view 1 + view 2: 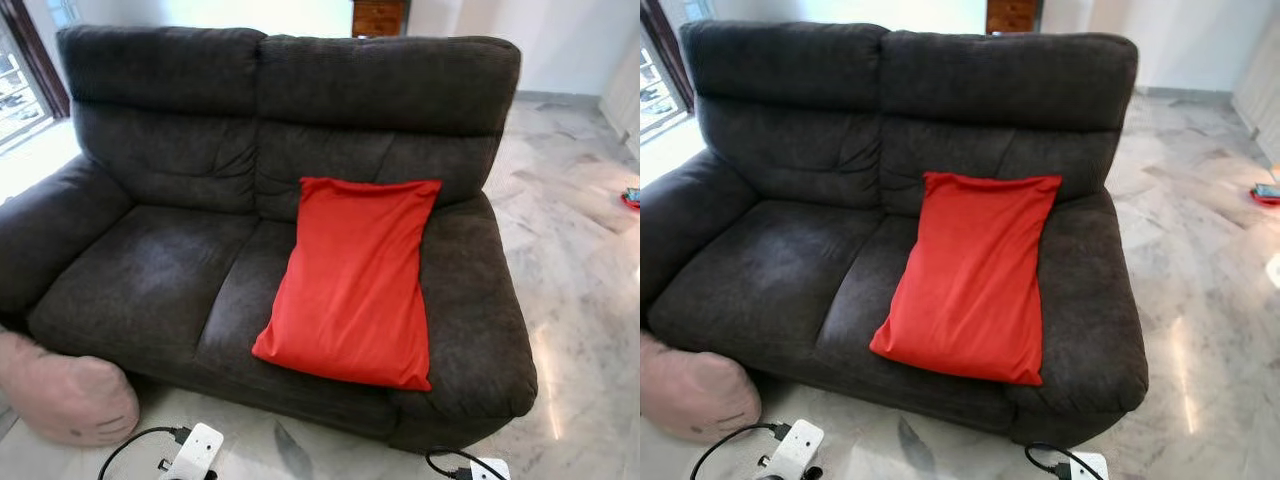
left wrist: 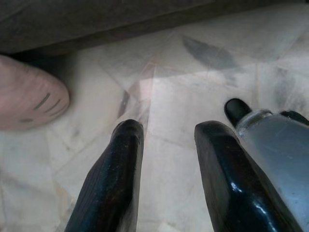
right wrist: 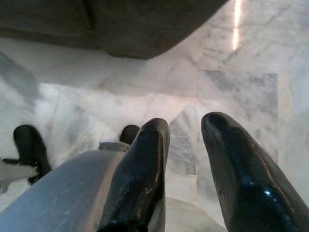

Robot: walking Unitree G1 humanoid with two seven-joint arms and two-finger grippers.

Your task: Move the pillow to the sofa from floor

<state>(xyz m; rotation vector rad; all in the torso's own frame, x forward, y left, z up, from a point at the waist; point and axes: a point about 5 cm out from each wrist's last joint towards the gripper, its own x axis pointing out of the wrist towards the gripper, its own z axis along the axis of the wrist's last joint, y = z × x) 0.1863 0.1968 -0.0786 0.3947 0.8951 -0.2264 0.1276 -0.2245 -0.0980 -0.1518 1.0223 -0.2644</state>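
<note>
pillow on sofa, both grippers empty

pillow (image 1: 352, 280), red, lies on the sofa (image 1: 160, 270) at centre-right of the head views. its top edge leans on the backrest, its lower corner reaches the front edge of the right seat cushion, and its right side sits against the armrest. it's tilted, not flat. judging by that, the move from floor looks done or nearly so.

handling (a guess from looks): soft, light, floppy fabric w/ loose fill. surface shows gentle folds, so it'll sag and deform when pinched. not fragile, not slippery. best hold is prob a corner or a bunched bit of edge, pinched deep so cloth doesn't slide out of thin fingers; two-arm hold at opposite edges would keep it from drooping.

left gripper (image 2: 166, 140): fingers spread apart w/ bare marble floor (image 2: 193, 87) between them, nothing held. right gripper (image 3: 186, 130): same, fingers parted over floor, empty. parts of both arms show in the head views; both hang low near the sofa base.

a pink pillow (image 1: 65, 395) sits on the floor at lower left of the head views, touching the sofa's front corner; also seen upper left in left wrist view. if that one counts too, it's the one left to move.

white parts w/ black cables along the bottom edge are the robot's arms. containers: none in view. a small coloured item at far right edge is too small to id.
</note>
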